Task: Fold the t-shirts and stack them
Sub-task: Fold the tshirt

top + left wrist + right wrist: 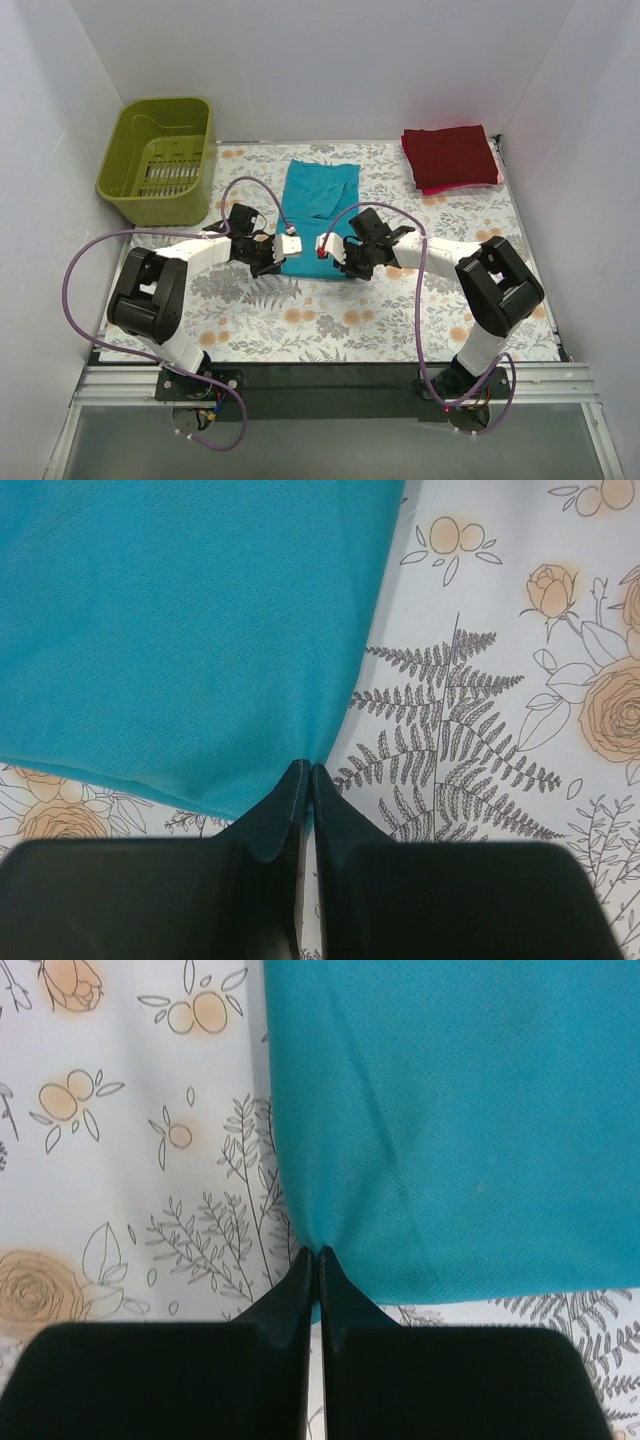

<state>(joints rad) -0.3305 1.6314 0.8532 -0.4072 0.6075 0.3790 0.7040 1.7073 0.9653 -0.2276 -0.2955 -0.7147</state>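
A teal t-shirt (318, 200) lies flat in the middle of the floral table, folded narrow lengthwise. My left gripper (277, 257) is shut on its near left corner, and in the left wrist view the black jaws (306, 772) pinch the teal cloth (190, 630) at the hem. On the other side my right gripper (336, 257) is shut on the near right corner; its tips (317, 1253) bite the teal fabric (460, 1120). A folded dark red t-shirt (450, 155) rests on a folded pink one (470, 184) at the back right.
An olive-green plastic basket (160, 160) stands at the back left. White walls close in the table on three sides. The floral tablecloth (330, 320) reaches to the near edge, where the arm bases sit.
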